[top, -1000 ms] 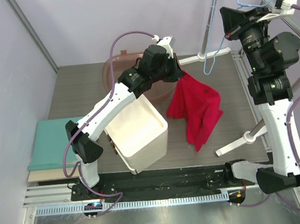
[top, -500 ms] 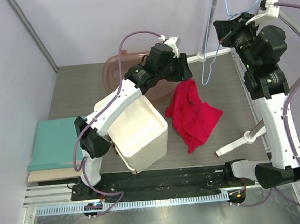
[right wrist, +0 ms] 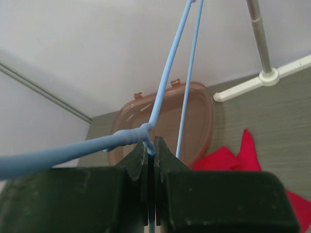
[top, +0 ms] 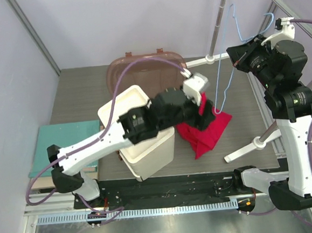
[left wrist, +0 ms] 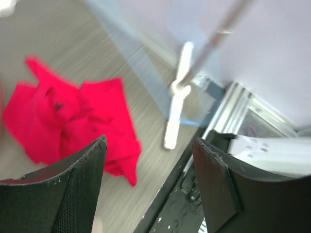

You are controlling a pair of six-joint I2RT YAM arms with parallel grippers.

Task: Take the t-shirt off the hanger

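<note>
Jaws of the right gripper (right wrist: pixel 150 145) are pinched on the bare, raised hanger (right wrist: pixel 73 150); the left gripper's (left wrist: pixel 149 143) are spread above the t-shirt (left wrist: pixel 73 121), crumpled on the table (top: pixel 84 95). Removal is judged done; only withdrawal remains.

Pale lavender walls (top: pixel 127 21) stand to the left, back and right, with grey metal struts (top: pixel 33 35) running diagonally up them. The table (top: pixel 89 94) has a grey wood-grain top, evenly lit. On it stand a white box (top: pixel 150 152), a translucent brown tub (top: pixel 153 76) behind the box, a teal mat (top: pixel 44 139) at the left edge, and a white-grey pole (top: pixel 221 14) on splayed feet at the right. A slotted rail (top: pixel 169 210) lines the near edge.
</note>
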